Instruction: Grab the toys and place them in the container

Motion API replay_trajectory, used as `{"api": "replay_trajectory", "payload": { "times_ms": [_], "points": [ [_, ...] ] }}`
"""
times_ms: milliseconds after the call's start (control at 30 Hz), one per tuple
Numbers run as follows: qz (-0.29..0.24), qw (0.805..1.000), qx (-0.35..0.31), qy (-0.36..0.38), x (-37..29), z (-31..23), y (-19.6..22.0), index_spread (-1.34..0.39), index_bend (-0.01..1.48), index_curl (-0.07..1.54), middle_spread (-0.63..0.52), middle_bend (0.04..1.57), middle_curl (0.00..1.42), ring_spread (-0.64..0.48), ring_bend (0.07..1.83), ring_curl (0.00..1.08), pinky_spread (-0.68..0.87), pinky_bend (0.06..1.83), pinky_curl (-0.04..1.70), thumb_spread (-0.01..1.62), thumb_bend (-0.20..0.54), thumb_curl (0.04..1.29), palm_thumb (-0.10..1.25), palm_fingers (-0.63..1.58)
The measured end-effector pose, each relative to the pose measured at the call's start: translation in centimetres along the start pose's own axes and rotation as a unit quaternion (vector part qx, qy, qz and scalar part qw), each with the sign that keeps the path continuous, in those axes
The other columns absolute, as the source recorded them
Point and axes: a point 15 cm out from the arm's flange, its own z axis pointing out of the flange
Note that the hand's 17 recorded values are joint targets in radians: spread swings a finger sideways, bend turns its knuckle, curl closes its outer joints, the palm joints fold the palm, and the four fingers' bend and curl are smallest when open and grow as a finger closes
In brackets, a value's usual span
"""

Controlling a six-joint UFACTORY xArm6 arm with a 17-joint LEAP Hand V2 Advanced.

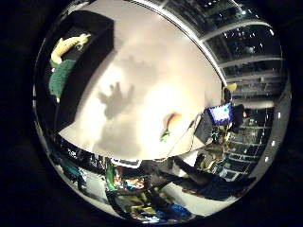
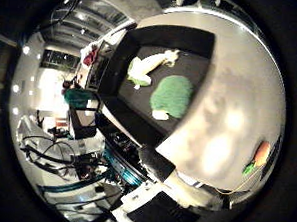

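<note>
Little-finger-side view first: white table (image 1: 156, 66) seen from well above, so the hand is high and clear of everything (probably between a drop and the next pick, my guess). A spread shadow of the hand falls on the bare middle of the table. Black container (image 1: 97, 35) sits at one end of the table, holding two toys already: a pale yellow long toy (image 1: 68, 45) and a green fuzzy toy (image 1: 61, 78), side by side. One toy remains out: a carrot toy (image 1: 171, 124), orange body with green top, lying flat on the table well apart from the container, near the table's edge.

Thumb-side view: same container, open-topped with low walls, both toys resting on its floor, apart from each other. The carrot toy shows again at the far end of the table. White and black parts of the hand (image 2: 177, 185) poke in at the rim; whether the fingers are straight or curled I cannot tell. Nothing appears held.
</note>
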Motion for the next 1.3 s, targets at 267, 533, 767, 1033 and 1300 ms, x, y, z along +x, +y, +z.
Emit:
{"api": "replay_trajectory", "payload": {
  "times_ms": [267,533,767,1033,1300],
  "points": [
    [0.102,0.994,0.010,0.040,14.0,3.8,5.6,-0.35,0.15,0.27,0.03,0.22,0.32,0.14,0.35,0.23,0.41,0.39,0.33,1.05,-0.020,0.30,0.54,0.16],
    [0.153,0.986,0.012,0.065,22.3,8.2,9.4,-0.31,0.15,0.26,0.04,0.22,0.33,0.13,0.36,0.24,0.39,0.40,0.32,1.05,-0.024,0.30,0.55,0.16],
    [0.179,0.982,-0.003,0.065,26.9,11.2,11.2,-0.29,0.15,0.26,0.05,0.23,0.33,0.13,0.37,0.24,0.39,0.41,0.31,1.05,-0.027,0.29,0.52,0.16],
    [0.177,0.982,-0.029,0.060,29.5,14.6,12.2,-0.26,0.15,0.25,0.05,0.25,0.33,0.12,0.39,0.25,0.37,0.42,0.30,1.04,-0.027,0.29,0.48,0.20],
    [0.173,0.982,-0.061,0.036,29.3,18.1,13.0,-0.24,0.16,0.26,0.03,0.28,0.33,0.04,0.44,0.25,0.35,0.42,0.29,1.04,-0.025,0.29,0.48,0.30]
  ]
}}
